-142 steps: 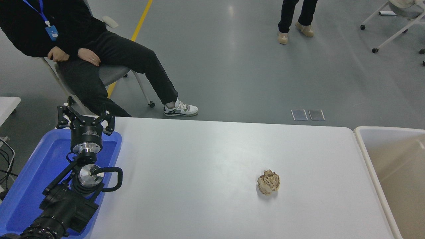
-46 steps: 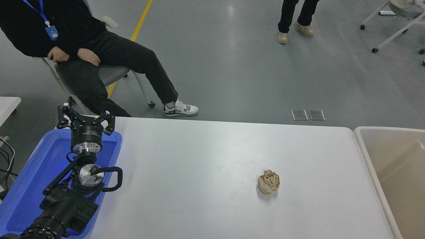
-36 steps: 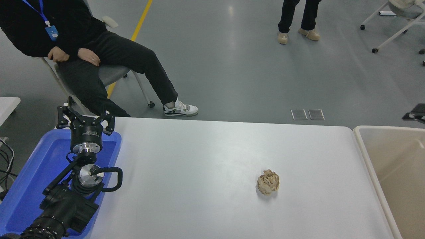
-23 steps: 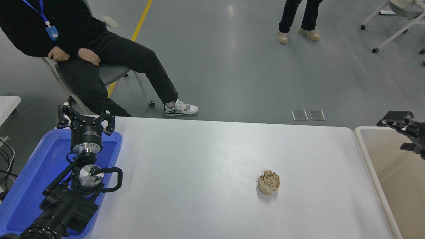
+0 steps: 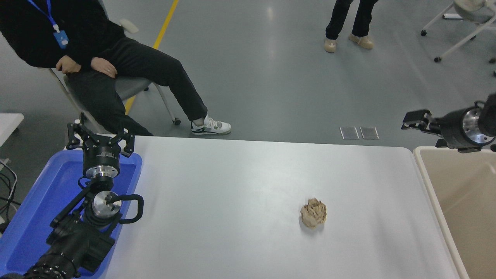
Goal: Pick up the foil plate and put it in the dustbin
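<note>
No foil plate shows anywhere in the head view. The dustbin [image 5: 420,162], beige with a pale rounded rim and a tan inside, stands off the table's right end and is cut by the picture's edge. My right gripper [image 5: 422,132] reaches in from the right edge and hangs above the bin's far corner. Its fingers are spread and hold nothing. My left gripper [image 5: 99,136] is parked open at the lower left over a blue tray.
A small crumpled tan paper ball [image 5: 313,212] lies on the white table [image 5: 232,193], right of centre. The blue tray [image 5: 42,201] sits at the table's left end. One person sits at the far left, and another stands further back.
My right arm was out of view earlier. It has come in from the right edge and swung left over the dustbin's far corner. The left arm and paper ball stayed put.
</note>
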### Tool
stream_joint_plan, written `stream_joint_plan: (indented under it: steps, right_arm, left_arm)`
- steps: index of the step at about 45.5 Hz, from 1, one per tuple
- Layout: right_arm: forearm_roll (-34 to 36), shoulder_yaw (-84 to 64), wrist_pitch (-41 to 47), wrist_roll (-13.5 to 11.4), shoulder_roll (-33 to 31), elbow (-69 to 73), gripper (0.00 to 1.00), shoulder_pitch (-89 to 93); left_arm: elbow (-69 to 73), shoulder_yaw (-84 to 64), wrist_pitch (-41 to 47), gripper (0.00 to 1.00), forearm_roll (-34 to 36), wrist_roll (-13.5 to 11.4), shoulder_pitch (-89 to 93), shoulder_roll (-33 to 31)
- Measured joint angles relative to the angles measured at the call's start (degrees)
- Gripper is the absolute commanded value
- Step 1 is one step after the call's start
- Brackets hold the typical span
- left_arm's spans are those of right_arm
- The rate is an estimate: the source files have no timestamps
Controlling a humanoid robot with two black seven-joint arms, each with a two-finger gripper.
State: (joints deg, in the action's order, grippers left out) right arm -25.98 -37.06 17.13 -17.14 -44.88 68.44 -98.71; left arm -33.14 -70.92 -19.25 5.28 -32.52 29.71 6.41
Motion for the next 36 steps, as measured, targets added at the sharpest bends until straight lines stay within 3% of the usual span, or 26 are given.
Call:
stream_joint_plan:
  steps: [23,36]
  right_arm:
    - [2.5,-18.7,1.5,0.1,7.8,12.9,1.00,-23.1]
    - [8.3,-22.4,4.9,0.1,12.0,20.7,1.00,-32.0]
  left_arm:
    - [0.0,0.0,0.0,0.99,0.0,0.0,0.0,0.0]
    - [0.0,0.0,0.0,0.99,-0.1,0.0,0.0,0.0]
